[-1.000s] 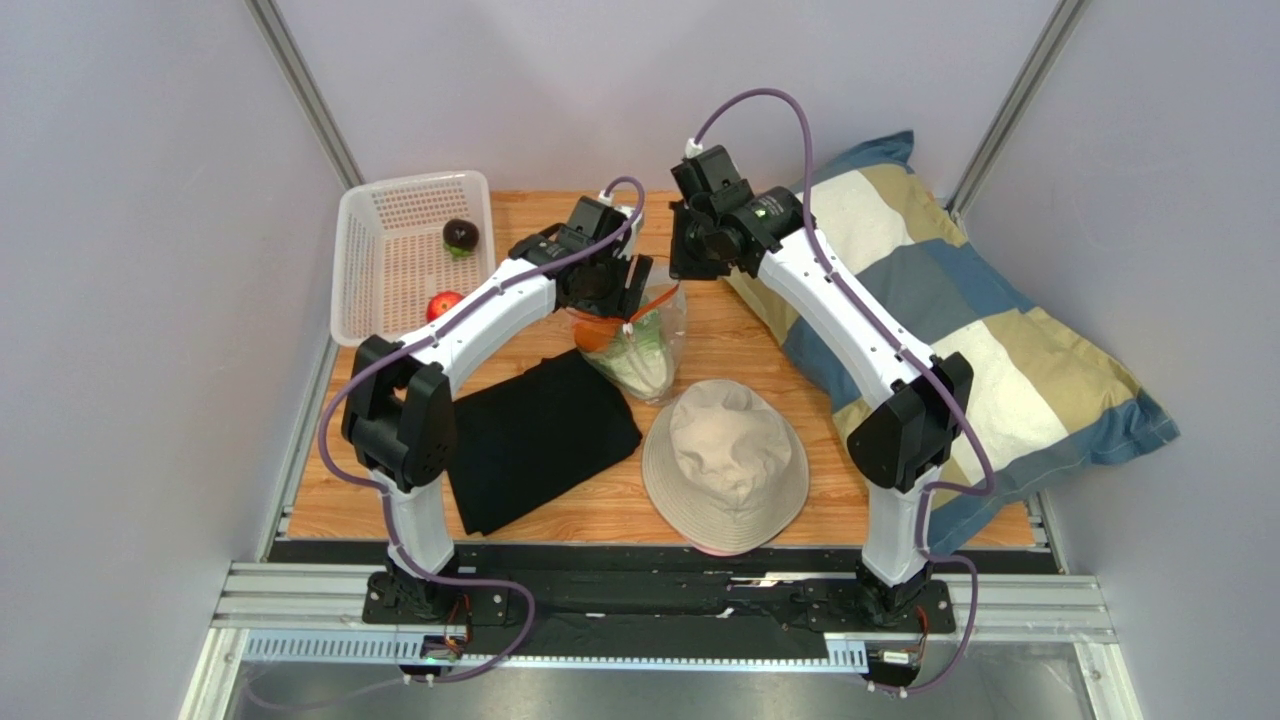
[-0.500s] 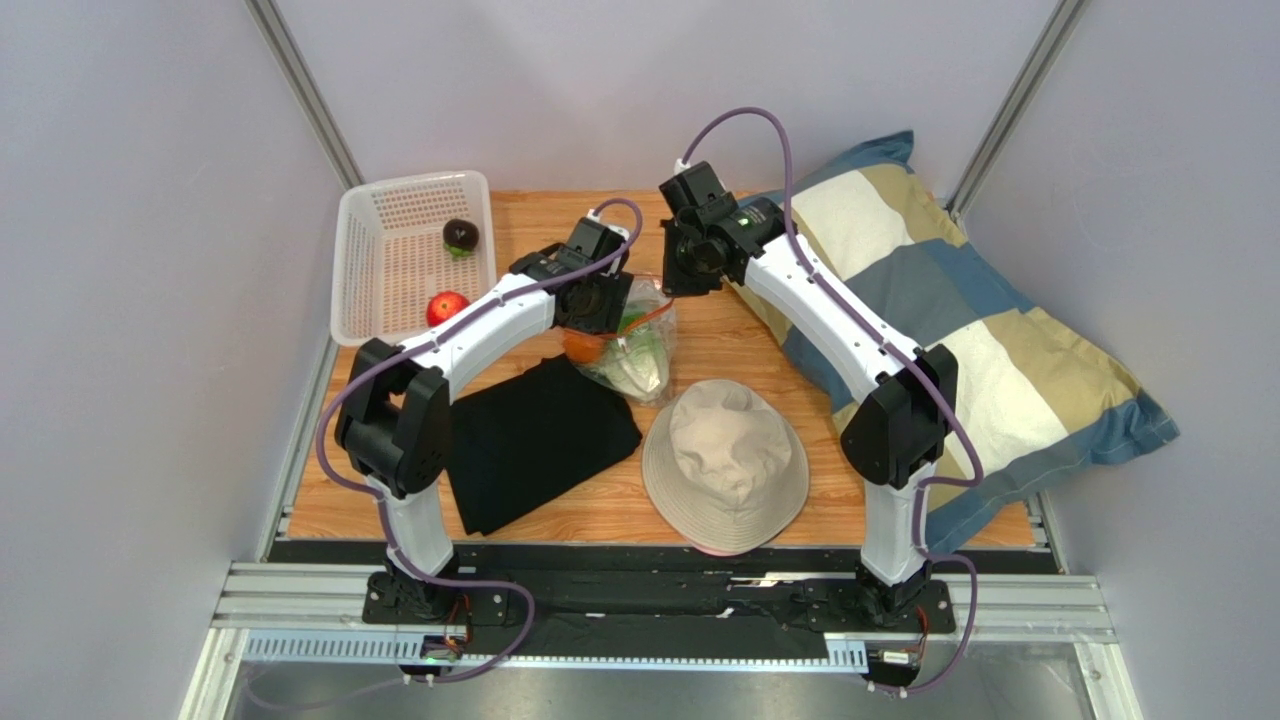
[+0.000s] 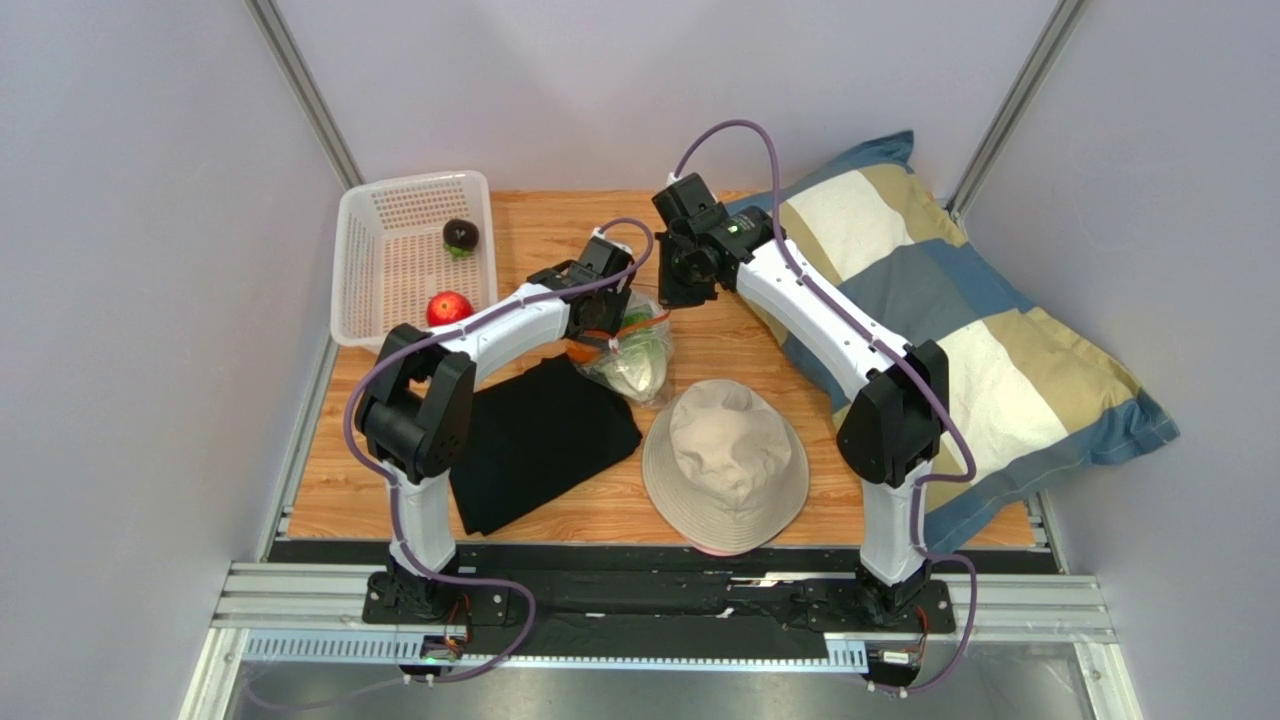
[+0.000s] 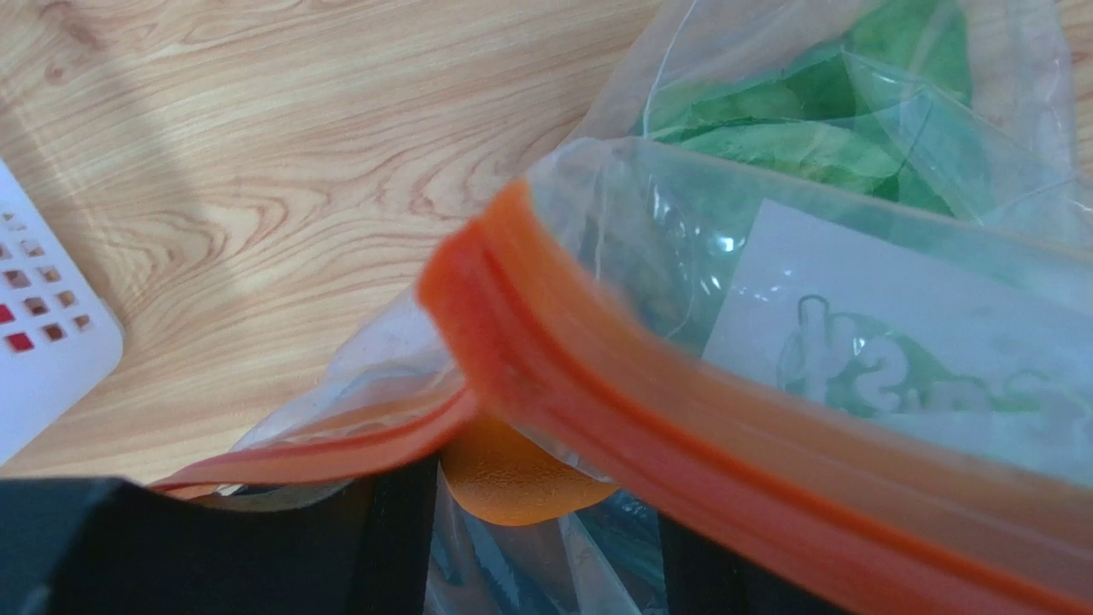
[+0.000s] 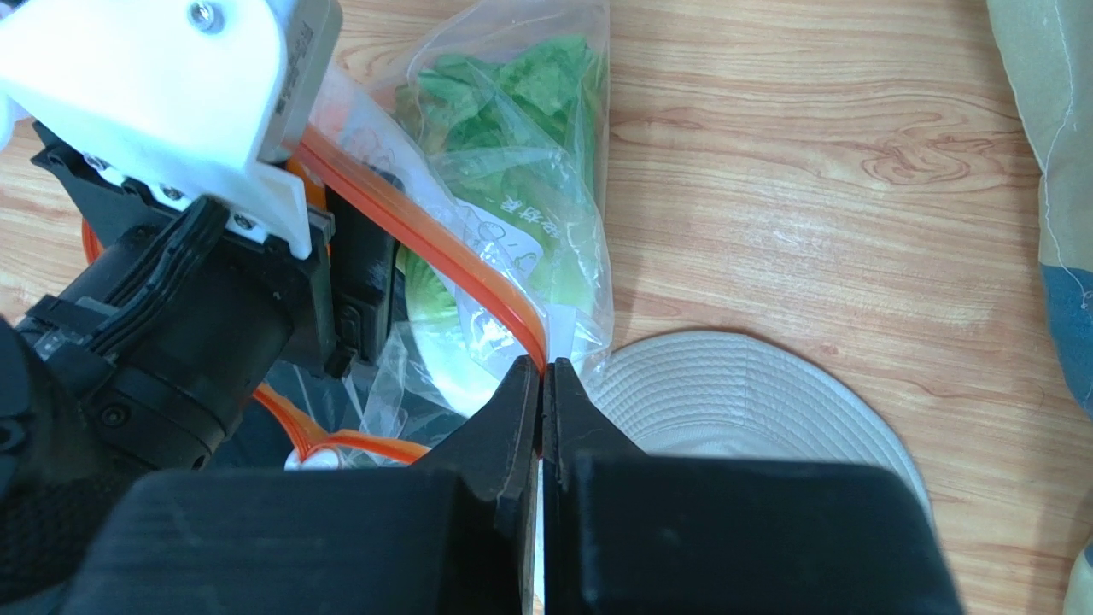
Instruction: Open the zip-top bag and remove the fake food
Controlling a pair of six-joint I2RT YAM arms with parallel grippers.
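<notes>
The zip-top bag (image 3: 643, 348) lies mid-table, its orange-red zip strip (image 4: 719, 423) pulled open. My right gripper (image 3: 672, 293) is shut on the far side of the strip and holds it up, as the right wrist view (image 5: 542, 372) shows. My left gripper (image 3: 606, 312) is open and reaches into the bag's mouth. The orange round fruit (image 4: 520, 481) sits between its fingers (image 4: 398, 545). The green-white cabbage (image 5: 513, 96) lies deeper in the bag, behind the white label (image 4: 898, 346). The red apple (image 3: 445, 308) and the dark purple fruit (image 3: 460, 234) lie in the white mesh basket (image 3: 376, 255).
A black cloth (image 3: 534, 435) lies in front of the bag on the left. A beige bucket hat (image 3: 726, 462) lies in front on the right. A striped pillow (image 3: 962, 330) fills the right side. The basket stands at the back left.
My left gripper has pushed forward and down into the bag's mouth. My right gripper has moved lower with the zip strip, and the bag has sunk flatter.
</notes>
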